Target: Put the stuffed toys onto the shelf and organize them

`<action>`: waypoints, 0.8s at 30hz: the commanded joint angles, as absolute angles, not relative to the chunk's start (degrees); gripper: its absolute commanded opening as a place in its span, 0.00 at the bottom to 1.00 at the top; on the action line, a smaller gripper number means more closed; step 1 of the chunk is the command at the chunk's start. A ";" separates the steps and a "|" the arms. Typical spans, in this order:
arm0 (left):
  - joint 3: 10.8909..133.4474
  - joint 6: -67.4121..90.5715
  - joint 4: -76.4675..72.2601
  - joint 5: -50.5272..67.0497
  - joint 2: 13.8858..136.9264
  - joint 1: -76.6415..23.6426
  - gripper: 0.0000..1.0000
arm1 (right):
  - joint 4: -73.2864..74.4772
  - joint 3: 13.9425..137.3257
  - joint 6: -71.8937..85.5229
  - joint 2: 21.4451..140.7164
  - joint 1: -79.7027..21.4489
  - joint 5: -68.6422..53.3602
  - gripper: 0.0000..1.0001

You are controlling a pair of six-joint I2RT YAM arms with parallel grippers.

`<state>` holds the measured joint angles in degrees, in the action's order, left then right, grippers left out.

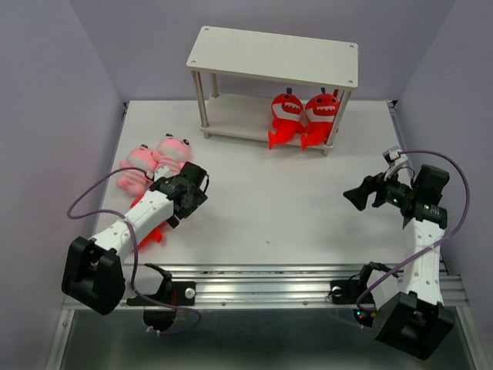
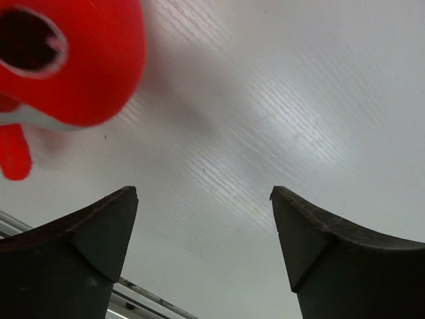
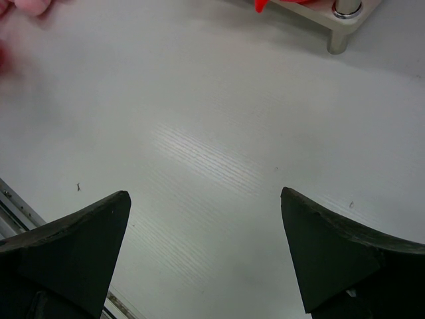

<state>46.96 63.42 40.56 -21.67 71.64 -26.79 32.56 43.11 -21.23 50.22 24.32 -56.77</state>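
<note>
The shelf (image 1: pixel 274 55) stands at the back of the table, with two red stuffed toys (image 1: pixel 286 117) (image 1: pixel 320 117) side by side at the right end of its lower board. Two pink toys (image 1: pixel 139 165) (image 1: pixel 173 149) lie on the table at the left. A third red toy (image 1: pixel 152 233) lies mostly hidden under my left arm, and it fills the upper left corner of the left wrist view (image 2: pixel 73 60). My left gripper (image 2: pixel 204 193) is open over bare table, to the right of that toy. My right gripper (image 1: pixel 359 197) is open and empty (image 3: pixel 204 194) at the right.
A metal rail (image 1: pixel 262 281) runs along the near table edge. A shelf leg (image 3: pixel 342 36) shows at the top right of the right wrist view, with a pink blur (image 3: pixel 26 8) at the top left. Grey walls close in both sides.
</note>
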 commanded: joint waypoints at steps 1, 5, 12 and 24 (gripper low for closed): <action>52.81 65.21 48.25 -29.26 68.64 -26.63 0.97 | 31.20 43.24 -21.44 49.31 24.70 -56.95 1.00; 56.60 66.36 53.35 -34.62 69.60 -26.02 0.99 | 31.20 43.33 -21.45 49.22 24.70 -57.04 1.00; 56.34 63.12 52.40 -36.04 71.72 -14.45 0.99 | 31.20 43.33 -21.36 48.69 24.70 -56.95 1.00; 47.37 53.53 36.57 -23.47 82.08 -1.50 0.81 | 31.29 43.33 -21.62 47.64 24.70 -56.95 1.00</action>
<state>49.91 56.71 39.07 -28.95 78.98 -2.22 32.56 43.11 -21.23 48.75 24.32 -56.77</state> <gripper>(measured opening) 0.846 0.998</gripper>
